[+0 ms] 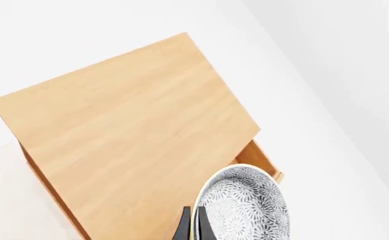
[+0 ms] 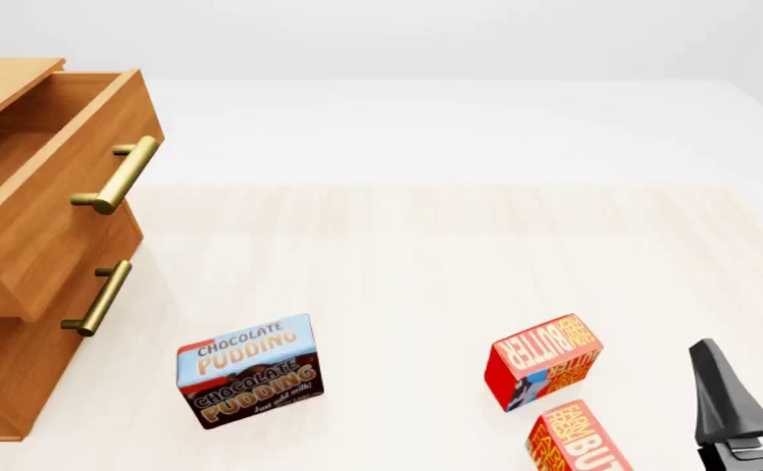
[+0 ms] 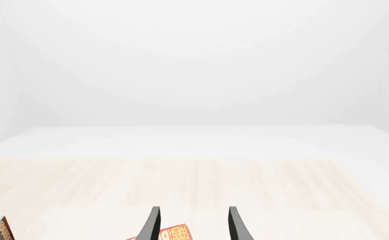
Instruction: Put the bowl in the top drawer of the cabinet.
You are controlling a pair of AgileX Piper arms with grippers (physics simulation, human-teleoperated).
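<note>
In the left wrist view my left gripper (image 1: 193,226) is shut on the rim of the bowl (image 1: 248,206), white with a fine grey floral pattern. The bowl hangs above the open top drawer (image 1: 262,159), which pokes out from under the cabinet (image 1: 128,135) top. In the front view the top drawer (image 2: 41,221) is pulled out at far left, with its brass handle (image 2: 118,177) facing the table. The bowl and left arm do not show there. My right gripper (image 2: 754,378) stands open and empty at the lower right.
A chocolate pudding box (image 2: 247,370) stands in front of the cabinet's lower drawer (image 2: 16,343). Two red butter boxes (image 2: 542,373) (image 2: 584,442) lie just left of the right gripper. The lower drawer is closed.
</note>
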